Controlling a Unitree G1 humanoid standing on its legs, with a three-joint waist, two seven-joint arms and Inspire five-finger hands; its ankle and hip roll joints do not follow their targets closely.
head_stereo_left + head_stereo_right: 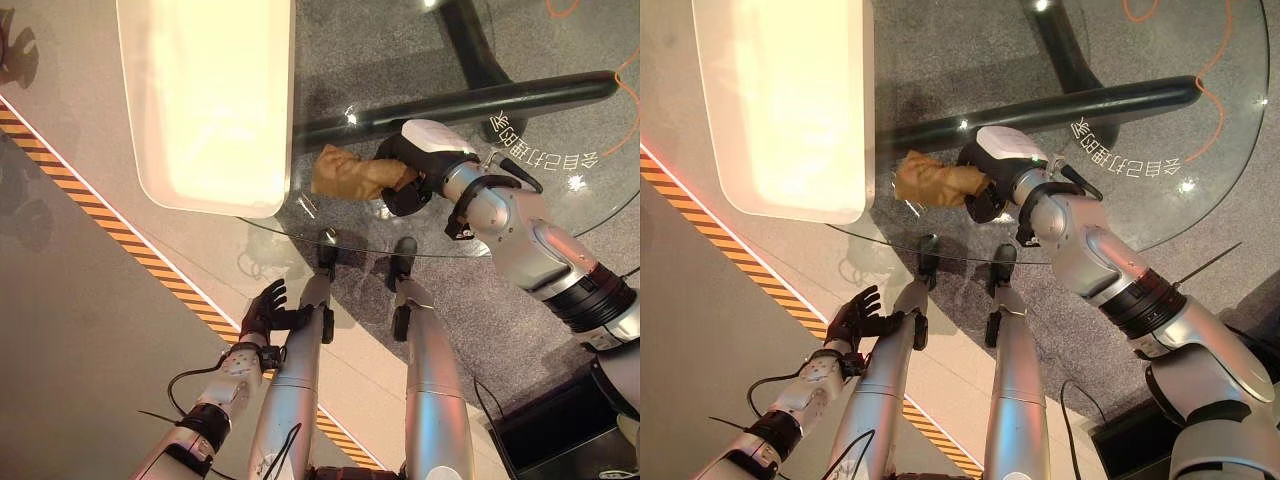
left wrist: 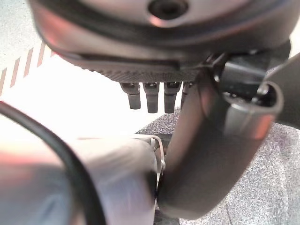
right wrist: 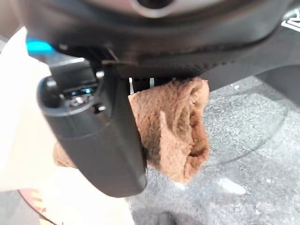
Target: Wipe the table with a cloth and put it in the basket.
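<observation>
One brown cloth (image 1: pixel 350 174) is clamped in the curled fingers of the right hand (image 1: pixel 415 170) over the glass table (image 1: pixel 560 150), beside the white basket (image 1: pixel 205 100). Left hand (image 1: pixel 268 310) hangs low, fingers relaxed and empty.

Cloth (image 1: pixel 350 173): tan-brown, plain, nap slightly darker in the folds.
Right hand (image 1: pixel 408 172): black, with white cover on top.
Left hand (image 1: pixel 266 313): black.
Surface (image 1: pixel 560 120): clear glass, white lettering at 3 o'clock; black base bars beneath.
Tray (image 1: pixel 205 100): cream-white, at 11 o'clock.
Floor (image 1: pixel 80 330): beige, crossed by an orange-and-black striped band; speckled grey carpet (image 1: pixel 480 330) beside it.
Cable (image 1: pixel 625 75): orange, at 2 o'clock.
</observation>
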